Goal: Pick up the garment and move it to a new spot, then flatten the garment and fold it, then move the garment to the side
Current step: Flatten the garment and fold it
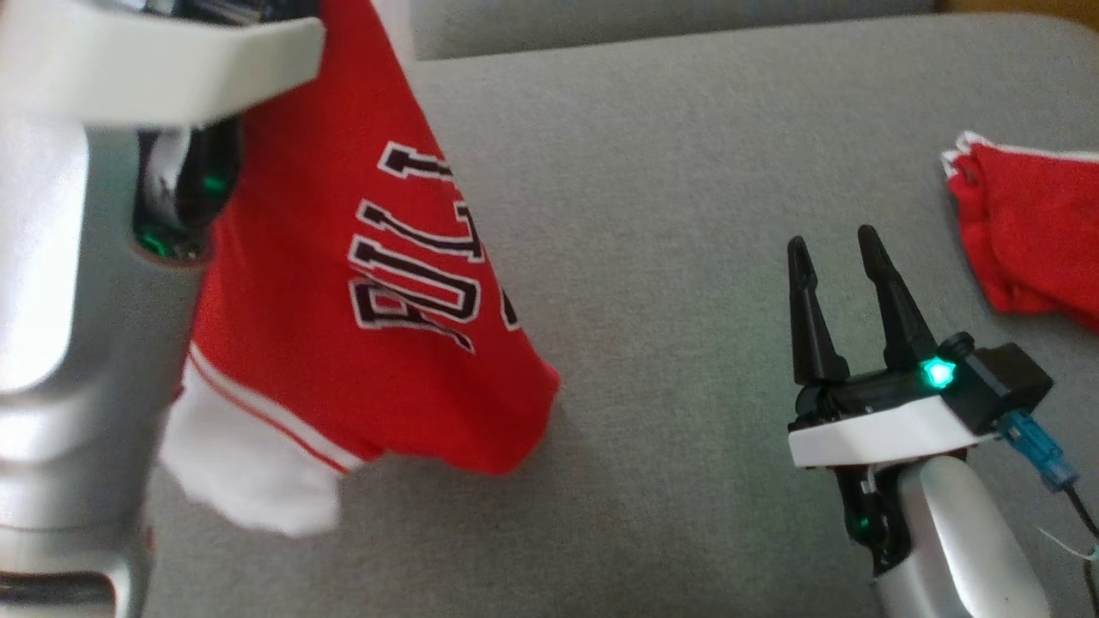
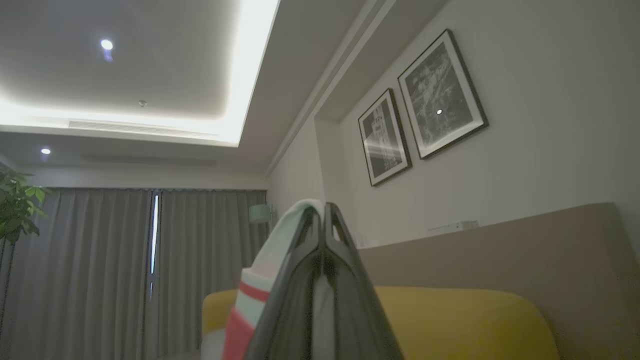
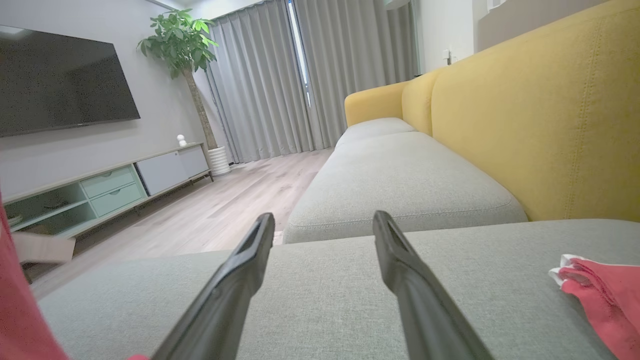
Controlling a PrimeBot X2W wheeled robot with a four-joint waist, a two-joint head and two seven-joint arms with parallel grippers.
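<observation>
Holding up a red fabric jersey with black, white-edged lettering and white trim (image 1: pixel 343 283) at the left of the head view, above a grey woven sofa cushion (image 1: pixel 687 172). Pinching the jersey's white, red-striped edge in the left gripper (image 2: pixel 322 220), with the two dark fingers pressing flat together in the left wrist view and the cloth draping down their left side. Hanging loose below that grip, with the lower red corner and the white hem dangling over the cushion; touching it or not, impossible to tell. Partly hiding the jersey's upper left behind the pale left forearm (image 1: pixel 51 257), close to the head camera and blurred.

Hovering the right gripper (image 1: pixel 833 240) low over the cushion at the lower right, jaws standing wide apart and gripping nothing, fingers pointing away across bare grey fabric.

Sharing the cushion with a second crumpled red cloth with a white edge (image 1: pixel 1030 232), lying at the far right, near the right gripper and clear of its fingers.

Facing, from the right wrist, a yellow upholstered sofa back (image 3: pixel 525 125), long grey curtains (image 3: pixel 280 80), a leafy green potted plant (image 3: pixel 180 40) and a dark flat wall screen (image 3: pixel 60 80). Looking up, from the left wrist, at two black-framed pictures (image 2: pixel 440 95) hanging on a pale wall.
</observation>
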